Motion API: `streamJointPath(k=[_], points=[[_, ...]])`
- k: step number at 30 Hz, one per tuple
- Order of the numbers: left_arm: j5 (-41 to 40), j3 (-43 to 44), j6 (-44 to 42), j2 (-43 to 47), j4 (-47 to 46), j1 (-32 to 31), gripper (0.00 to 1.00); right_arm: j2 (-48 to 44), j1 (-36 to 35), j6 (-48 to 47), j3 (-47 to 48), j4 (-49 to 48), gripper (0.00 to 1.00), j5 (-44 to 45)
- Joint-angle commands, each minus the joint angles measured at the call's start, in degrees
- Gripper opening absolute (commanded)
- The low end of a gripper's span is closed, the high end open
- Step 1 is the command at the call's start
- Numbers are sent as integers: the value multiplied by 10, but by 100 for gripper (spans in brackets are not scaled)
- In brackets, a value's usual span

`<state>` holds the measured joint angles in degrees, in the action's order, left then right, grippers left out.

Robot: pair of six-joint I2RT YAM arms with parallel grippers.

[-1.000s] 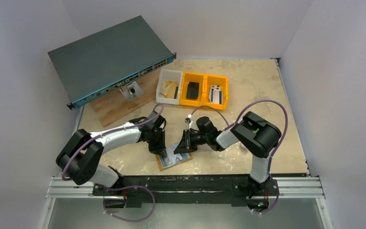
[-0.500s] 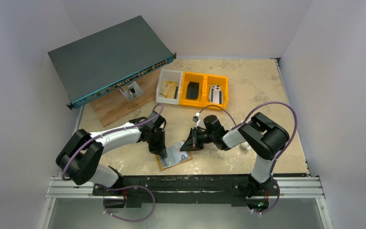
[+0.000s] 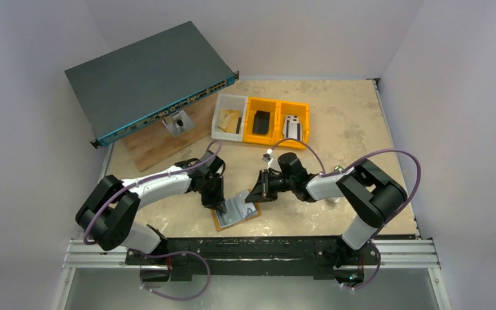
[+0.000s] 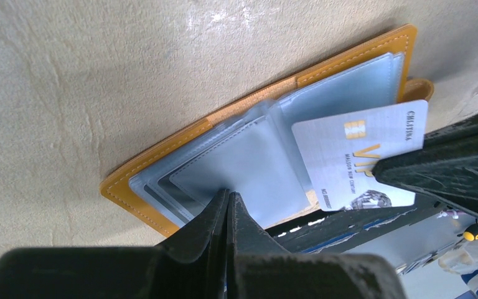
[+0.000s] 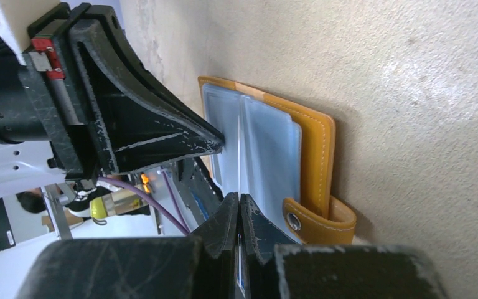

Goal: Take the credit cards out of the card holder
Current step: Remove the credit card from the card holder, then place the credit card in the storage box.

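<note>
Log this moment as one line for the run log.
left gripper: shut, tips on open card holder | right gripper: shut on silver card | silver card: mostly out

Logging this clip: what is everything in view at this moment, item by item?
card holder: one, tan-orange with pale blue-grey sleeves, lying open on the table in front of the arm bases
credit card: one, silver, over the holder's snap-tab side
network switch: one, dark grey with a blue front, far left, propped on a wooden board
white bin: one, at the back, left end of the bin row
orange bins: two, beside the white bin
table: one, mottled beige
left gripper: shut, tips on a holder sleeve
right gripper: shut on the credit card
</note>
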<state>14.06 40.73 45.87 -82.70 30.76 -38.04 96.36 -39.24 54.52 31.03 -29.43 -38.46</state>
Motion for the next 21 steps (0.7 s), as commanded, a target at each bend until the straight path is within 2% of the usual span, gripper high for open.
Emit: streamJointPath(k=[1, 9, 11, 13, 18, 21], points=[[-57, 0, -20, 1, 33, -3, 0, -35, 4, -17, 26, 41, 0, 12], [-47, 42, -29, 32, 46, -3, 0, -90, 21, -49, 45, 123, 0, 48], [-47, 64, -32, 49, 59, -3, 5, -106, 28, -54, 52, 139, 0, 51], [-47, 86, -36, 69, 75, -3, 15, -122, 35, -58, 61, 157, 0, 58], [-53, 118, -47, 120, 100, 1, 52, -161, 58, -57, 76, 182, 0, 74], [-53, 121, -51, 147, 107, 7, 72, -181, 74, -56, 84, 193, 0, 87]])
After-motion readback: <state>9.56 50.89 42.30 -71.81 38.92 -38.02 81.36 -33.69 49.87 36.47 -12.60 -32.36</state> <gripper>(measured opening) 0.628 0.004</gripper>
